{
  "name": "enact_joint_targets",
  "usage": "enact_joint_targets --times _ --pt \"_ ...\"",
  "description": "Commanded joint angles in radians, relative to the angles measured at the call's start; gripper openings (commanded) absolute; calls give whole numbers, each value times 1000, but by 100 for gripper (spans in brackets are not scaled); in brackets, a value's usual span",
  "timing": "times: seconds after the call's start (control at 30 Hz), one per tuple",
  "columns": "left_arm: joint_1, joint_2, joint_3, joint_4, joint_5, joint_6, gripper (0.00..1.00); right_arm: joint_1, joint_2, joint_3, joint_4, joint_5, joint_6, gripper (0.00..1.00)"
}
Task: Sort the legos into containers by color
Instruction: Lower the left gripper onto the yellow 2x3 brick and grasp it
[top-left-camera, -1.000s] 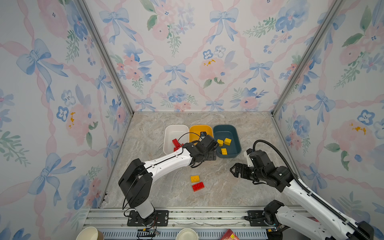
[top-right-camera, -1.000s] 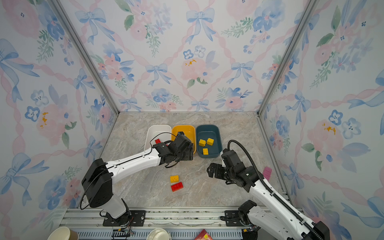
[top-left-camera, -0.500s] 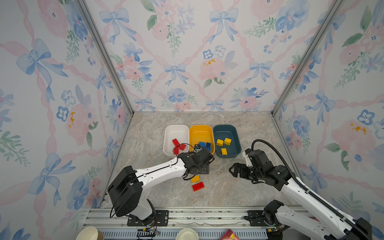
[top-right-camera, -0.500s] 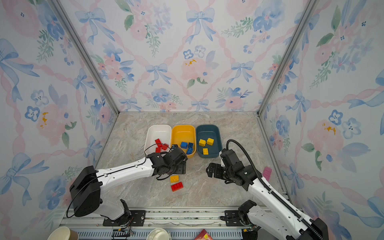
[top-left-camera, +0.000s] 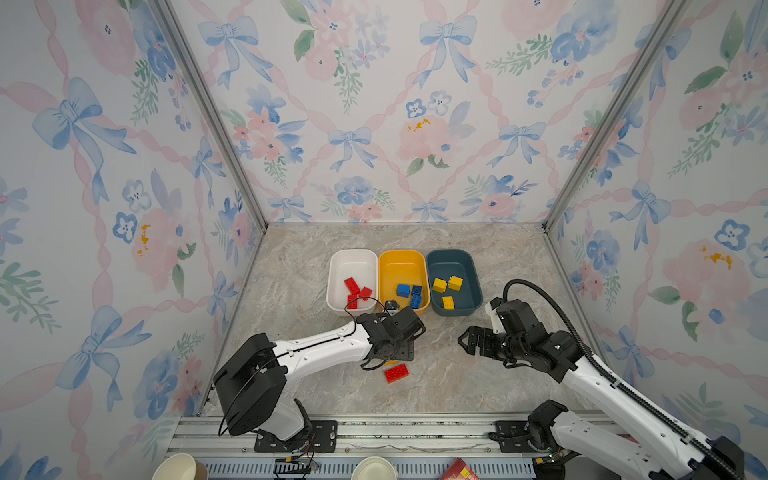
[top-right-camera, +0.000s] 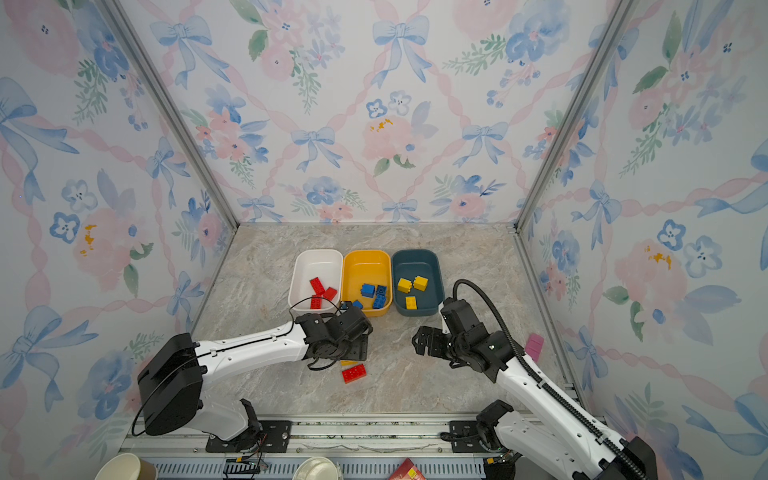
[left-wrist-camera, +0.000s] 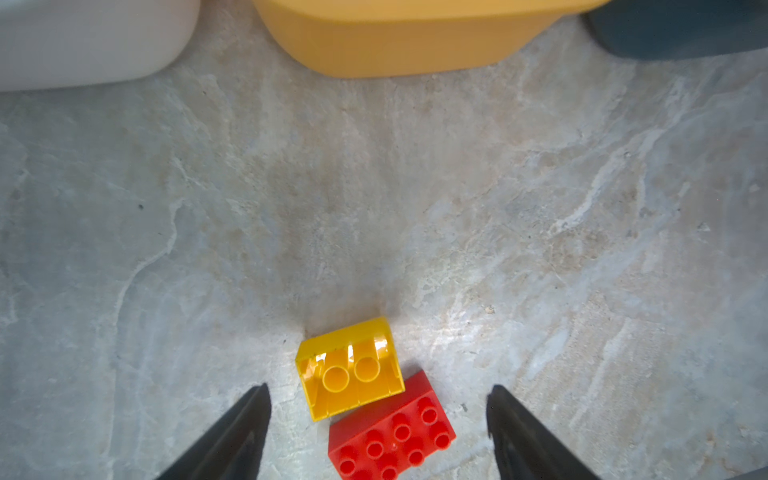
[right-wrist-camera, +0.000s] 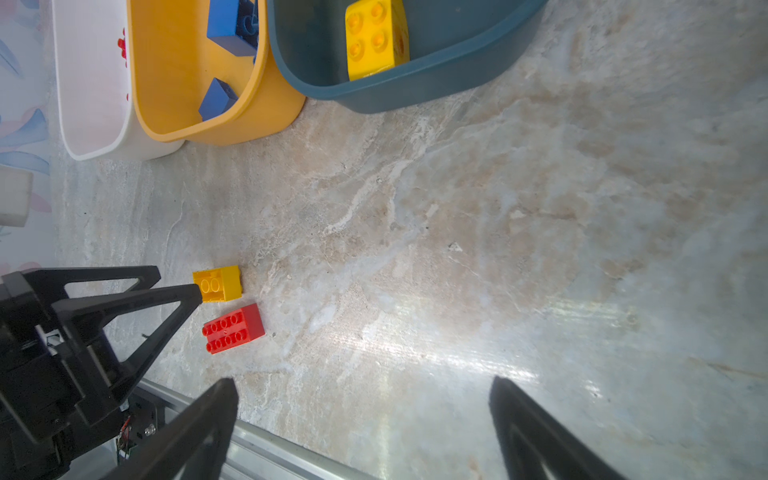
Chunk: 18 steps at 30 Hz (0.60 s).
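I count three tubs (top-left-camera: 401, 252); loose, one red brick (left-wrist-camera: 390, 432) and one yellow brick (left-wrist-camera: 351, 370) nearly hidden from above. My left gripper (left-wrist-camera: 378, 388) and right gripper (right-wrist-camera: 363, 381) gape empty.

Three tubs are in view: one white tub (top-left-camera: 351, 262), one yellow-orange tub (top-left-camera: 401, 262) and one dark teal tub (top-left-camera: 451, 262). The red bricks (top-left-camera: 352, 286) (top-left-camera: 365, 293) (top-left-camera: 352, 302) (top-left-camera: 396, 372) number four, three in a tub and one loose. The yellow bricks (top-left-camera: 439, 285) (top-left-camera: 455, 283) (top-left-camera: 448, 302) (left-wrist-camera: 351, 370) split the same way, and the blue bricks (top-right-camera: 367, 289) (top-right-camera: 381, 291) (top-right-camera: 379, 302) (top-right-camera: 357, 304) come to about four, though they overlap. Two paper cups (top-left-camera: 178, 467) (top-left-camera: 374, 469) and two robot arms (top-left-camera: 316, 353) (top-left-camera: 602, 374) also show.
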<state>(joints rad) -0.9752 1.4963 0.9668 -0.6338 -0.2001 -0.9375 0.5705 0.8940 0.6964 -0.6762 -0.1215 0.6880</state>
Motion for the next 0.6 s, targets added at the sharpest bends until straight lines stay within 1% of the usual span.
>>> enact_joint_targets --times 0.0,0.3,0.57 --pt "-3 26 -15 -21 3 -19 84 2 -12 -21 9 -8 -12 97" --pt "-4 67 -32 -18 -3 -42 84 5 -15 -35 20 -10 -6 97" --pt "-3 117 -28 3 -17 -54 80 5 -13 -41 28 -13 -7 97"
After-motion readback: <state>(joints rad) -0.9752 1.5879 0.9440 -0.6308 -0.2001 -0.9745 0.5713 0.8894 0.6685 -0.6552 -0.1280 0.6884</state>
